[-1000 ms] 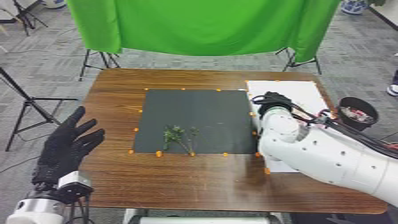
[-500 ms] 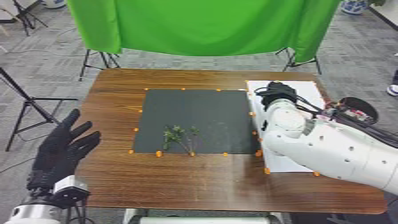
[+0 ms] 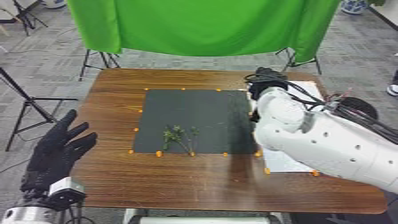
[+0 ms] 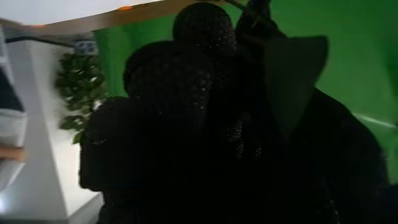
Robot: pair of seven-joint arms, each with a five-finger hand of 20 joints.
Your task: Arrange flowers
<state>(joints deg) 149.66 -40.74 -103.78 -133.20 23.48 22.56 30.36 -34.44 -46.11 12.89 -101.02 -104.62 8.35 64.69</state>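
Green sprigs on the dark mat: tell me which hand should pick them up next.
Probably the left hand: it is open and about level with the sprigs. The right hand is by the mat's far right corner.

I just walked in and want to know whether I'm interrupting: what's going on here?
A robot is arranging flowers. Its right hand, near the dark mat's far right corner, seems to grip a broad green leaf. Thin green sprigs lie on the mat's near part, not yet in any arrangement. The left hand is open at the table's left side, holding nothing.
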